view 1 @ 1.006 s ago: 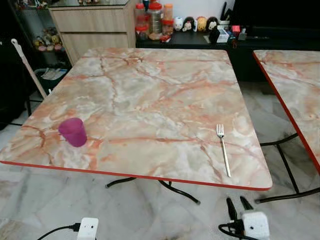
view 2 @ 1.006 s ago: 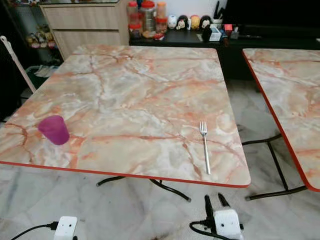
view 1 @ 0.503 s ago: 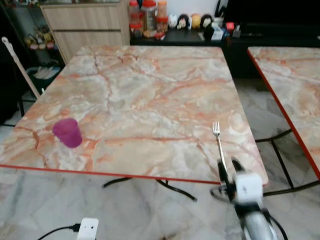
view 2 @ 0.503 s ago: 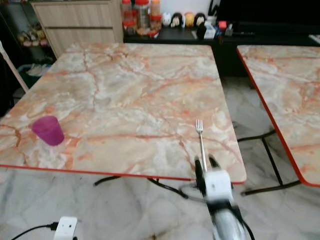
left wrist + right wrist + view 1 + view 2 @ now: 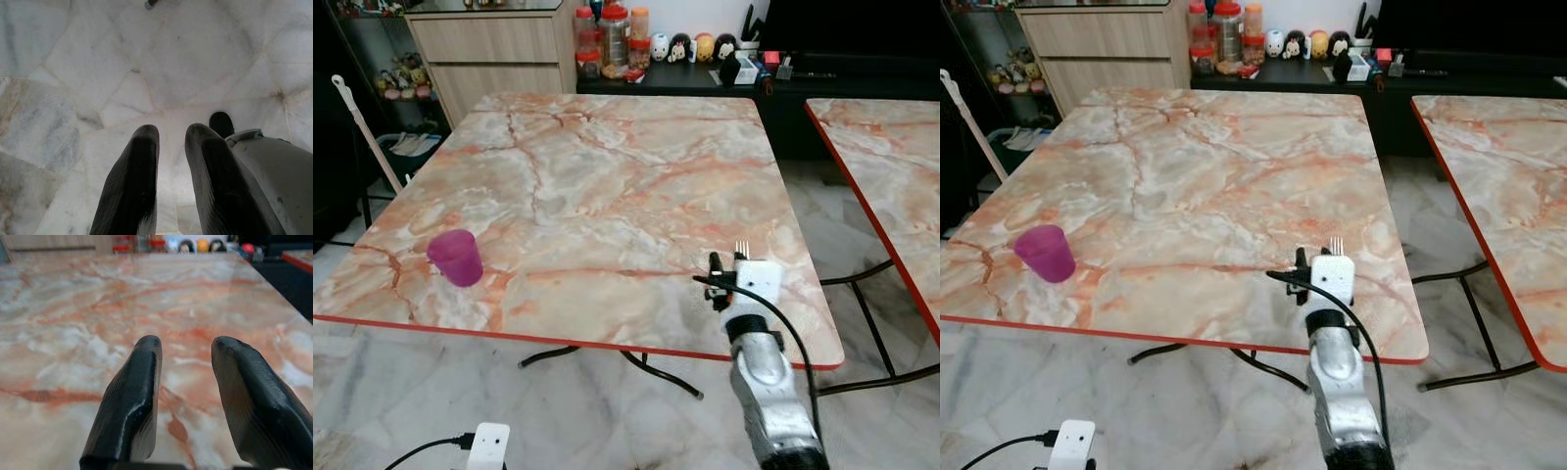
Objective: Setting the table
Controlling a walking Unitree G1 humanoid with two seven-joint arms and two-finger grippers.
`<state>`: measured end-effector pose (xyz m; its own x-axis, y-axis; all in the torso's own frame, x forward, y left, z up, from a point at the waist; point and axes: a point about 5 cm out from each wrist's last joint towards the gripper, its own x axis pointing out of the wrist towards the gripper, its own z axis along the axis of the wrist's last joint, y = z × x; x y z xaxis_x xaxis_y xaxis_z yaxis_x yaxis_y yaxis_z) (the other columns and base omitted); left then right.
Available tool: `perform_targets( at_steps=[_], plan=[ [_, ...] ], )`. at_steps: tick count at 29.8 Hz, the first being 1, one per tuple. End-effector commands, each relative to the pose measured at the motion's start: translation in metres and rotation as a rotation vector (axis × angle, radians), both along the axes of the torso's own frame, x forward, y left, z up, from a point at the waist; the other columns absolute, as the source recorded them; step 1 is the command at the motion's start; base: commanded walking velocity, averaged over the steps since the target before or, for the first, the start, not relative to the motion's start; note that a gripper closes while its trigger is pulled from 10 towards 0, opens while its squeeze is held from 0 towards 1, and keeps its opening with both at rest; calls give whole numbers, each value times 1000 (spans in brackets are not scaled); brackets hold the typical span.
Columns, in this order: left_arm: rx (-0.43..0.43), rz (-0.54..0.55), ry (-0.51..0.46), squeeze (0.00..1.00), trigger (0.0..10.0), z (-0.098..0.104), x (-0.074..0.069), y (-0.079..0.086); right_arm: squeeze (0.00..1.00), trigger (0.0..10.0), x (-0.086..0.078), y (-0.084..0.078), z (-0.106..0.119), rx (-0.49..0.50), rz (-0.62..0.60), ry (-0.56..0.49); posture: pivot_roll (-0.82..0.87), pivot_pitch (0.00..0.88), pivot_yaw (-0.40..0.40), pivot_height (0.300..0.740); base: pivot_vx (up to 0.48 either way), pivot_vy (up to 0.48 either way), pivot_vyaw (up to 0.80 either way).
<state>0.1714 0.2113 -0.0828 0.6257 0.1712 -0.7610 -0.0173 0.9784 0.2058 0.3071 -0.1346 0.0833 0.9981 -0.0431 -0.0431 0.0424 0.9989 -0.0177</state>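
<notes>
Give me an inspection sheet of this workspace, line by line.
Surface: marble-pattern table with red edge, bare in the middle.
Job's things: purple cup upright near the front left edge; fork near the front right, only its tines showing past the arm.
Clutter: nothing seen on the table.
Grippers: right gripper open, low over the table above the fork; left gripper hangs over the floor, fingers slightly apart.
Cables: black cable along the right arm.
Surroundings: second table to the right; jars and figurines behind.
</notes>
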Motion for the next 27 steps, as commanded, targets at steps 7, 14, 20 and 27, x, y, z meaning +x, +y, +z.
perform_targets(
  at_steps=[7, 14, 20, 27],
  plan=[
    [-5, 15, 19, 0, 10000, -2, -4, 1, 0, 10000, 13, -5, -2, -14, -39, 53, -21, 19, 31, 740, 0, 0, -429],
    [-11, 26, 18, 0, 10000, -2, -4, 0, 0, 10000, 18, 2, 2, -26, -6, 26, -17, 26, 29, 740, 0, 0, 0],
    [-9, 27, 20, 0, 10000, -2, -4, 0, 0, 10000, 20, 9, 2, 6, 16, 29, -15, 29, 30, 740, 0, 0, 0],
    [-8, 31, 20, 0, 10000, -2, -4, 0, 0, 10000, 19, 11, 2, 21, 28, 4, -9, 36, 25, 740, 140, 0, -338]
  ],
)
